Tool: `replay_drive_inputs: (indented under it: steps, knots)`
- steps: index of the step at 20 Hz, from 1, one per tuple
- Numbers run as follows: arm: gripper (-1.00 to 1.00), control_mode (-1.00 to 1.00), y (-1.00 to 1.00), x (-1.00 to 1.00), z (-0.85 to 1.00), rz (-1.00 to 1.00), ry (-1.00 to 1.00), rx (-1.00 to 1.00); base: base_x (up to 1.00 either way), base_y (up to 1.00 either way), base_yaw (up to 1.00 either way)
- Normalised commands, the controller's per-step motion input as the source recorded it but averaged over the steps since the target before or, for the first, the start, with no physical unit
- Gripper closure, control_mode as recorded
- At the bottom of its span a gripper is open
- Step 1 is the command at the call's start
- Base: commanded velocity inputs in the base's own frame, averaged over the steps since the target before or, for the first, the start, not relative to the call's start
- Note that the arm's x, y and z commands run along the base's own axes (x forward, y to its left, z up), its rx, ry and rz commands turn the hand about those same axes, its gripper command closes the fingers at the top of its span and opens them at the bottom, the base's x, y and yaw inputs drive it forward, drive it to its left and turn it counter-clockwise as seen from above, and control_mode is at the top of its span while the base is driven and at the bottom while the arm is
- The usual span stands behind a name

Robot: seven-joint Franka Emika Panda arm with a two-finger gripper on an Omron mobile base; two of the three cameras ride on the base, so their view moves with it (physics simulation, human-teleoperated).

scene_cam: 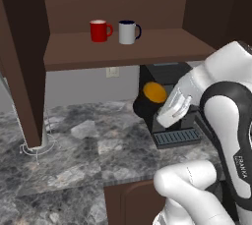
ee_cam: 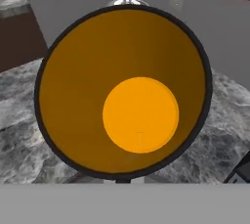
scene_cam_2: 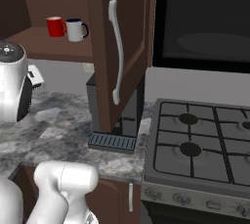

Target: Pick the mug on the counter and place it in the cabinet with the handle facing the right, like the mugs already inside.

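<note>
Mug point(ee_cam: 124, 93) one, tilted above counter point(scene_cam: 88, 145); two mugs point(scene_cam: 115, 31) in cabinet point(scene_cam: 123, 49).

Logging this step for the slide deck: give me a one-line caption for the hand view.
Looking straight into the black mug, its orange-yellow inside facing the camera, above the grey marbled counter.

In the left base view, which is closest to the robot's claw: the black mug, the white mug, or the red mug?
1. The black mug, right at the claw, above the counter.
2. The white mug, on the cabinet shelf.
3. The red mug, left of the white one.
</note>
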Motion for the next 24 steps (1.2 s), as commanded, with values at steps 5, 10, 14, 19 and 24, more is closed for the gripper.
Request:
replay_drive_inputs:
  steps: [5,10,14,19,24]
  knots:
    - [1.00,-1.00,-0.34,0.18,0.27,0.08,-0.03,0.31,0.00,0.00,0.00]
    - [1.00,-1.00,0.01,0.02,0.66,0.08,0.00,0.11,0.00,0.00,0.00]
    - [1.00,-1.00,0.09,0.00,0.80,0.06,0.00,0.01,0.00,0.00,0.00]
    - [1.00,-1.00,0.02,0.07,0.42,0.03,-0.03,-0.09,0.00,0.00,0.00]
    - [1.00,-1.00,-0.01,0.37,-0.11,0.01,-0.04,-0.11,0.00,0.00,0.00]
